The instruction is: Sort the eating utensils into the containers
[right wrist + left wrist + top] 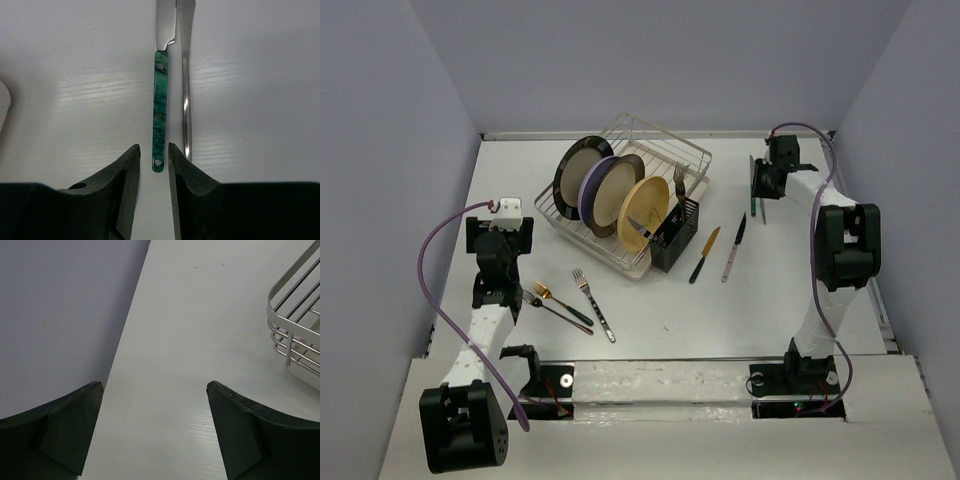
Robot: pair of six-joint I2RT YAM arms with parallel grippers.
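Note:
A knife with a teal handle (160, 115) lies on the white table beside a plain silver utensil (186, 95). My right gripper (154, 146) has its jaws narrowly apart on either side of the teal handle's end, the left finger clear of it. In the top view this gripper (757, 195) is at the far right. The black slotted holder (675, 243) holds a fork (679, 180). A gold knife (705, 253) and a pale-handled knife (734, 247) lie to its right. Three forks (570, 300) lie front left. My left gripper (155, 384) is open and empty over bare table.
A silver wire dish rack (660, 150) with four upright plates (610, 190) stands mid-table, the holder at its front right corner. Its corner shows in the left wrist view (292, 335). The grey left wall (65, 315) is close to my left gripper.

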